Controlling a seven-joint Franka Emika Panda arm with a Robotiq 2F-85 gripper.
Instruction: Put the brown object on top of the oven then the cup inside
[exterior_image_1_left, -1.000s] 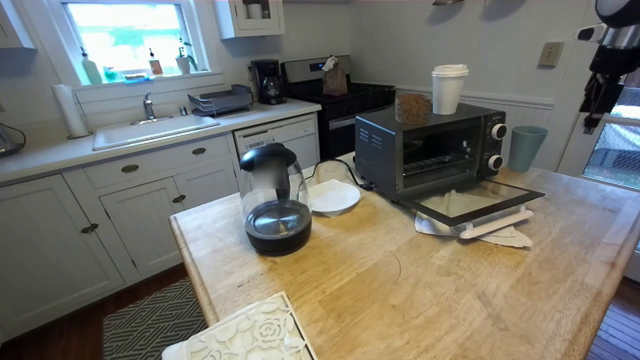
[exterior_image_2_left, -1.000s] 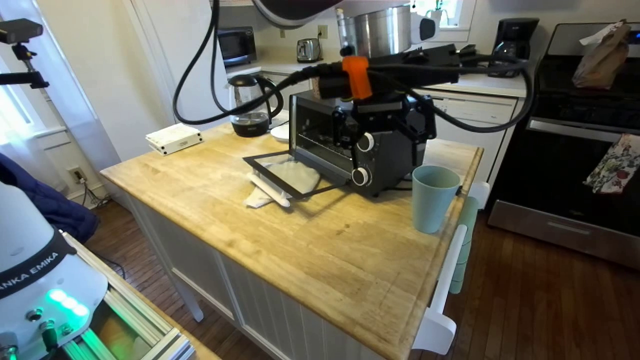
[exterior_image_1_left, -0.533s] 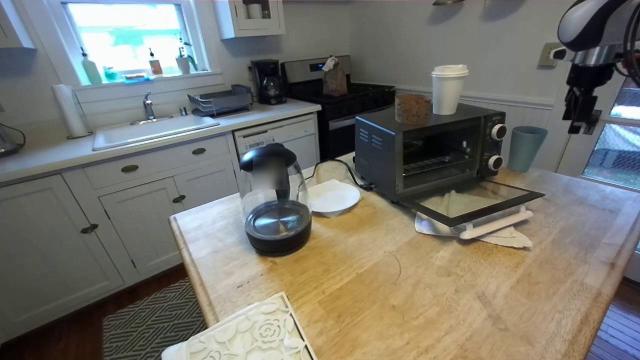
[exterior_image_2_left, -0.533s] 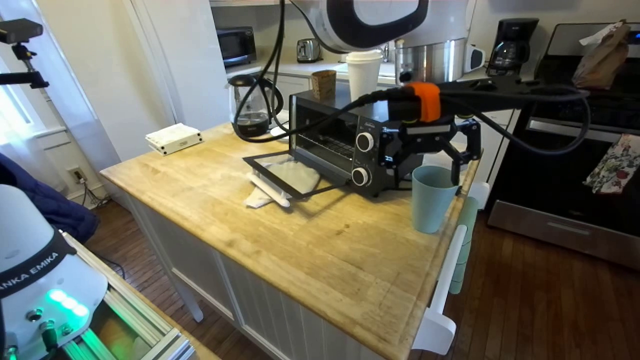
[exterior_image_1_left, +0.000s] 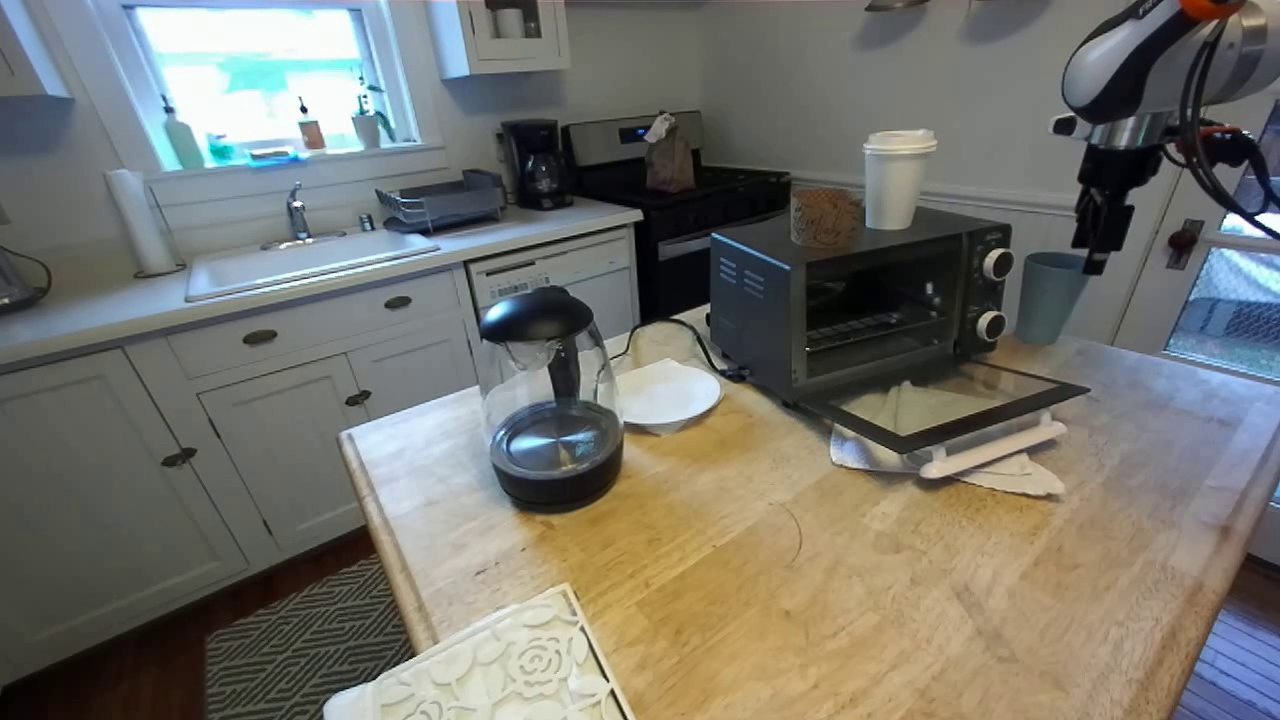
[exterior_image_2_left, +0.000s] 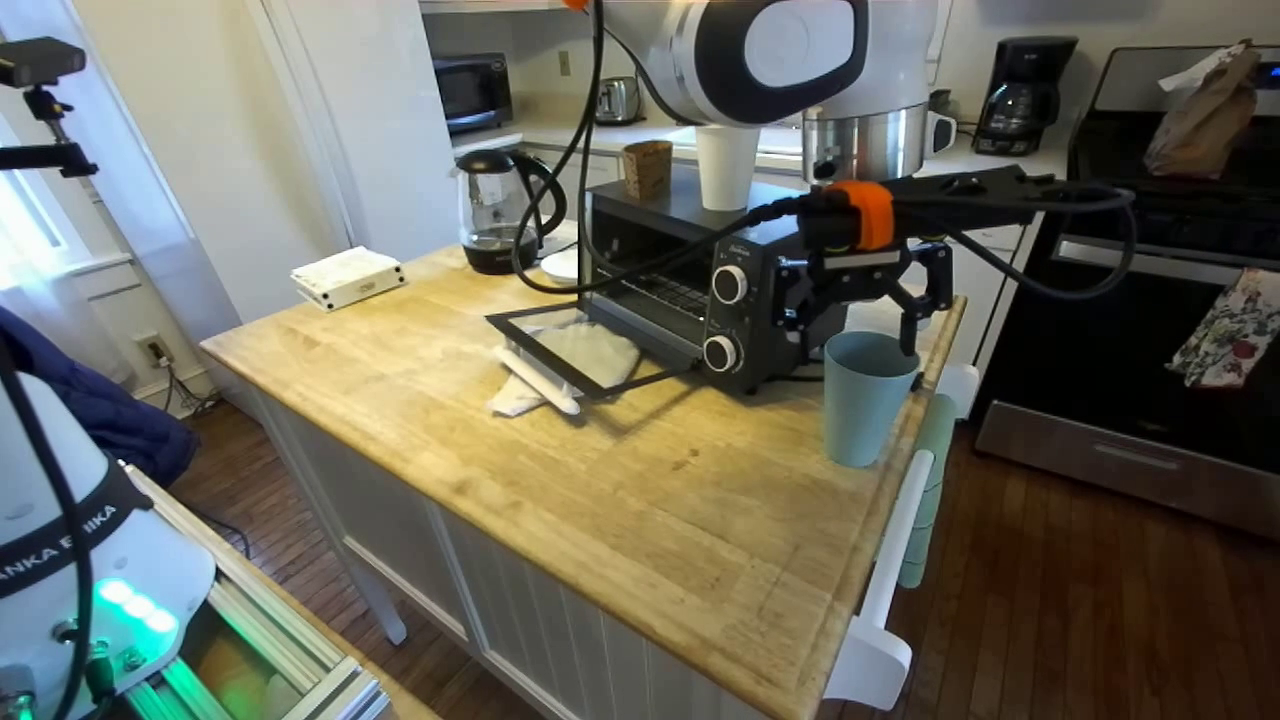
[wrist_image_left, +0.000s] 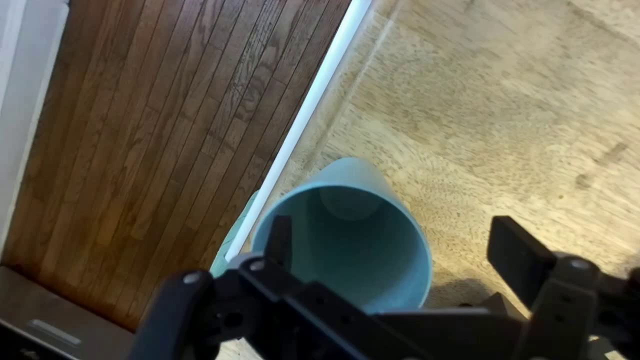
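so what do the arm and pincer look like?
The arm is rounded and white with black trim, a silver metal collar, black cables and an orange band. White base: black strip, partly hidden lettering, green lights. The pincer: black, two-fingered, jointed links.

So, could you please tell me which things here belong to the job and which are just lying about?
For the job:
small brown patterned vessel
boxy black toaster oven
black gripper
white lidded paper cup, or possibly the tapered teal cup beneath the gripper

Lying about:
clear glass kettle with black base
round white plate
flat cream floral box
brown paper bag
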